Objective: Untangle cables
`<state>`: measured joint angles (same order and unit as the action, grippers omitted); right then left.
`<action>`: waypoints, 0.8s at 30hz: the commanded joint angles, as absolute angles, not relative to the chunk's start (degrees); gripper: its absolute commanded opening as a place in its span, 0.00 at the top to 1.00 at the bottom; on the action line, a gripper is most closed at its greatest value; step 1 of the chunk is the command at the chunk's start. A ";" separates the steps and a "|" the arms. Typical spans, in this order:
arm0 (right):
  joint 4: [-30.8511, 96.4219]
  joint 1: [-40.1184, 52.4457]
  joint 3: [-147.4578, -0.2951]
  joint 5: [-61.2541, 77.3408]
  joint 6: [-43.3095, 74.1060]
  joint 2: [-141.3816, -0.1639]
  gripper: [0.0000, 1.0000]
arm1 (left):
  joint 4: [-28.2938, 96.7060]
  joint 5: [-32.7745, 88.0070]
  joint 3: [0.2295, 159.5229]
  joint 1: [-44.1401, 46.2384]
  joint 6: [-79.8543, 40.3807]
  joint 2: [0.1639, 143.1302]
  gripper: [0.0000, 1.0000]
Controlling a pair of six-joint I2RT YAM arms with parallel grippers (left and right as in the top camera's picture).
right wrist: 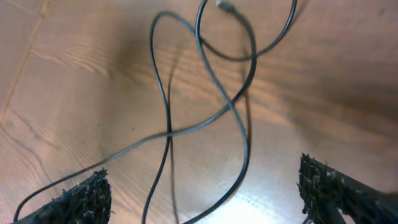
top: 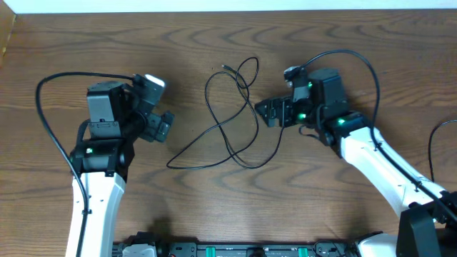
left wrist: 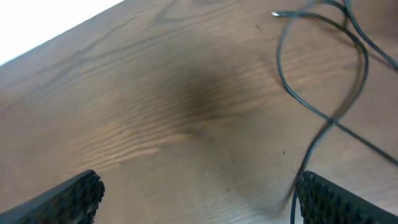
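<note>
The cables (top: 207, 96) lie in crossing loops on the table (top: 214, 214), between the two grippers. The left gripper (top: 163, 127) sits to their left, apart from them; the right gripper (top: 268, 112) sits just beside their right edge. One strand trails toward the near left.

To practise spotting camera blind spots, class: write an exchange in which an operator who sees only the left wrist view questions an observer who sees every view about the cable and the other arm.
Operator: A black cable crosses itself near my right edge. Where does all of it lie?
Observer: From overhead, it sprawls in loose loops on the middle of the table, between the two arms.
Operator: What is the other arm doing?
Observer: The right gripper sits at the cable's right side with its jaws open, gripping nothing.
</note>
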<state>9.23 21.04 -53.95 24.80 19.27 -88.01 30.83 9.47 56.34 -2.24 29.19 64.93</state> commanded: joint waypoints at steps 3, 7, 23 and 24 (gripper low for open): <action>10.63 25.93 -54.48 19.51 26.59 -88.51 0.12 | 28.53 7.84 57.67 -5.96 15.75 64.62 0.01; 12.86 29.69 -54.48 14.04 33.06 -89.06 0.13 | 27.07 7.84 57.67 -9.30 10.46 64.97 0.00; 9.17 36.80 -54.48 15.77 43.29 -100.92 0.01 | 27.35 7.88 57.60 -11.84 8.19 67.57 0.00; 8.25 37.21 -54.48 15.77 43.75 -101.45 0.01 | 27.38 7.88 57.60 -11.84 8.19 67.79 0.00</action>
